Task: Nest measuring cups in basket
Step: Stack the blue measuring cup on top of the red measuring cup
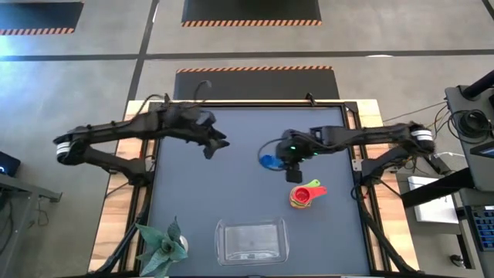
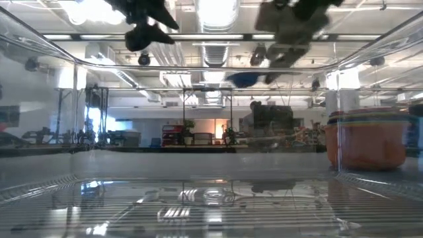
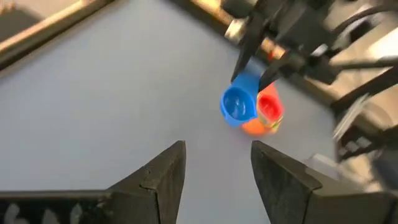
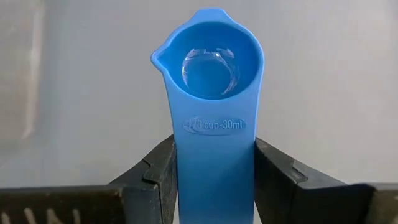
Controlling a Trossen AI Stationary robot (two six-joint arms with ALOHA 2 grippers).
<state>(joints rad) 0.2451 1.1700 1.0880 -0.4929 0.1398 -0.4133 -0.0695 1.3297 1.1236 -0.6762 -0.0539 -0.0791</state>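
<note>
- The right gripper (image 4: 214,168) clamps the flat handle of the small blue plastic measuring cup (image 1: 269,161), held in the air just beyond the stack of nested coloured cups (image 1: 303,196); a slack pinch could drop it.
- The left gripper (image 3: 217,171), well away from that stack, gapes empty.
- The clear rectangular plastic basket (image 1: 252,240), nearer the front edge than the stack, looks empty.

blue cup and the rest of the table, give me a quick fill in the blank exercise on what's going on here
1. The right gripper is shut on the handle of the ____ measuring cup.
2. The clear basket holds ____ cups so far.
3. The stack of nested cups stands on the table ____ the basket.
4. The left gripper hangs ____ and holds nothing.

Missing words: blue; no; outside; open
</note>
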